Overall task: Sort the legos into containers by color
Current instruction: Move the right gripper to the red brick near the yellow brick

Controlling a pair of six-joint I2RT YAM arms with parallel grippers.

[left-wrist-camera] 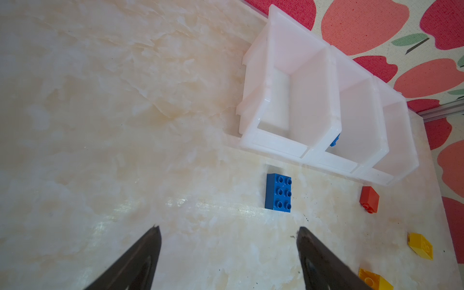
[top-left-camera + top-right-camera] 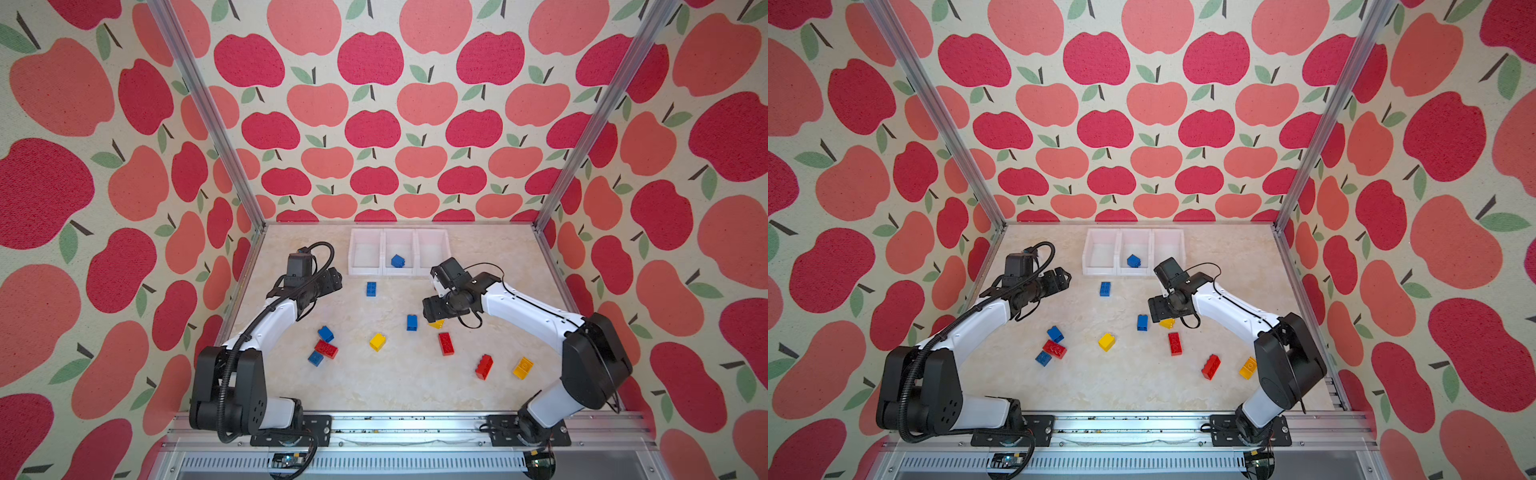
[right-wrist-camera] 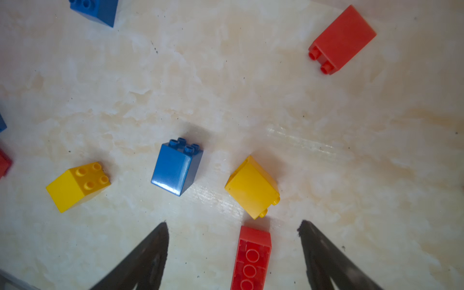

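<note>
The right gripper (image 3: 233, 223) is seen with its jaws spread wide above the table (image 3: 351, 150), and nothing is gripped. A red oblong brick (image 3: 252, 258) lies on the table between the fingers, with bare surface left on both sides of it. Just past its end a yellow brick (image 3: 252, 187) is tipped on its side. A blue square brick (image 3: 177, 167) lies on its side beside that, apart from it.

The left gripper (image 1: 228, 229) is likewise held wide and empty (over a bare stretch of table). A blue six-stud brick (image 1: 278, 192) lies ahead of it, near the containers (image 1: 273, 144) but not touching them.

The containers are set in a row near the table's back edge. One blue brick (image 2: 397, 261) is seen in the middle bin. The other legos (image 2: 377, 341), glossy red, blue and yellow, are scattered across the table's middle and front, mostly apart.
</note>
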